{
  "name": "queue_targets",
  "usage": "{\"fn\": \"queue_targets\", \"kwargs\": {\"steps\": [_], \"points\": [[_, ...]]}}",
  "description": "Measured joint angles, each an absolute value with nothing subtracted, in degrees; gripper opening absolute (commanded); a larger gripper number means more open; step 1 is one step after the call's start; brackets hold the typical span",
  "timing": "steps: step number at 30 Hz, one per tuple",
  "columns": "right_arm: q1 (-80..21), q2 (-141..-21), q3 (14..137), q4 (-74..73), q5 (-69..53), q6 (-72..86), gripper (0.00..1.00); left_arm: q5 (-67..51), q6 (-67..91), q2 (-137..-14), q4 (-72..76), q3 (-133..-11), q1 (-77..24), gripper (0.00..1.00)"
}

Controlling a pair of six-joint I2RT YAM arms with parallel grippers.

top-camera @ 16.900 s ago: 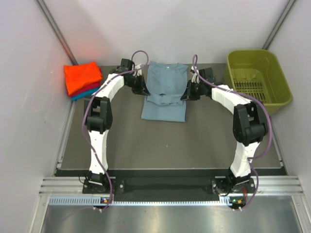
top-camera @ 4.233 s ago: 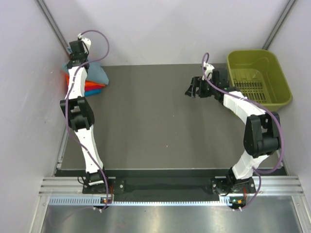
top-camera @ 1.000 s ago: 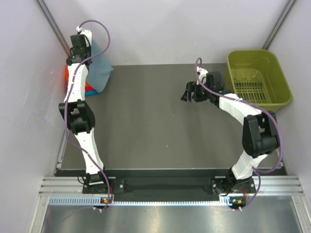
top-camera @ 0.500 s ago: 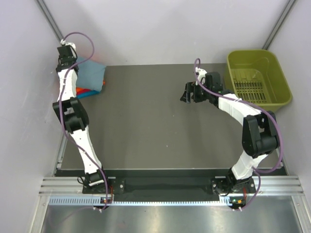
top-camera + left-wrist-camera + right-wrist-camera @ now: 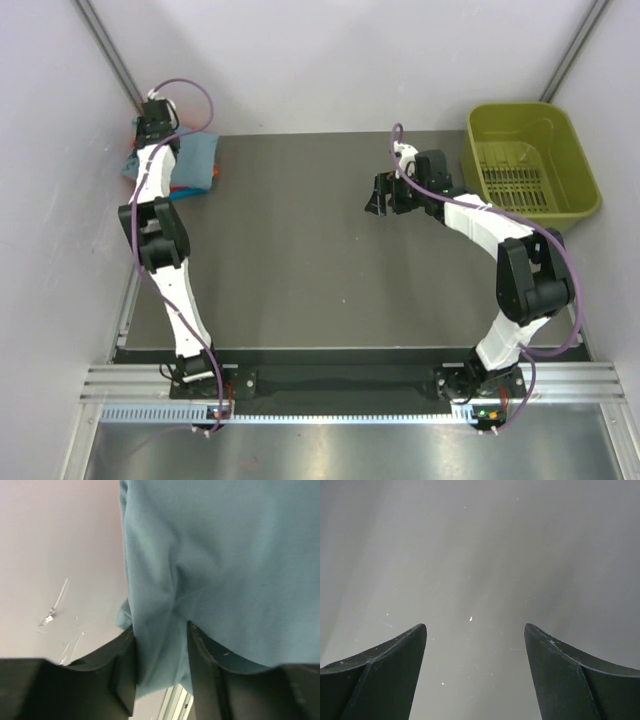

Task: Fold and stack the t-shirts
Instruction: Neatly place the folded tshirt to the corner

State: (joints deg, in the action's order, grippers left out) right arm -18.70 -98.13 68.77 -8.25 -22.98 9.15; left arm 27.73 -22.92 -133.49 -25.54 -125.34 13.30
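Top view: grey-blue shirt (image 5: 197,160) lies in the upper left corner of the table (image 5: 300,260), on the folded tees, red-orange edge (image 5: 183,189) showing below it. Left gripper (image 5: 152,120) is over its far end. Right gripper (image 5: 380,196) is at upper centre, olive basket (image 5: 530,108) at upper right.

Left wrist only: a fold of the shirt (image 5: 225,555) fills the gap between the fingers (image 5: 122,680); can't tell if it is clamped or loose. Pale wall (image 5: 60,555) at left.

Right wrist only: right gripper (image 5: 475,626) jaws spread wide over bare table (image 5: 480,540), nothing between them.
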Motion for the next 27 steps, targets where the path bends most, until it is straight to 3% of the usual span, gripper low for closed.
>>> {"fn": "queue_targets", "kwargs": {"steps": [15,25,26,27], "points": [[-18.7,-98.13,69.04,-8.86,-22.5,8.47,0.8,28.58,-30.76,-121.86,-14.13,-123.87,-3.6,0.6],[-18.72,-97.84,69.54,-10.26,-21.26,6.37,0.82,22.92,-22.26,-133.05,-23.4,-128.22,0.01,0.6],[-18.74,-97.49,69.52,-10.76,-19.92,5.91,0.83,21.69,-20.49,-133.71,-25.26,-128.2,0.49,0.66],[-18.76,-96.49,69.41,-11.2,-17.32,5.13,0.91,19.77,-17.67,-134.26,-27.42,-128.05,1.1,0.77]]}}
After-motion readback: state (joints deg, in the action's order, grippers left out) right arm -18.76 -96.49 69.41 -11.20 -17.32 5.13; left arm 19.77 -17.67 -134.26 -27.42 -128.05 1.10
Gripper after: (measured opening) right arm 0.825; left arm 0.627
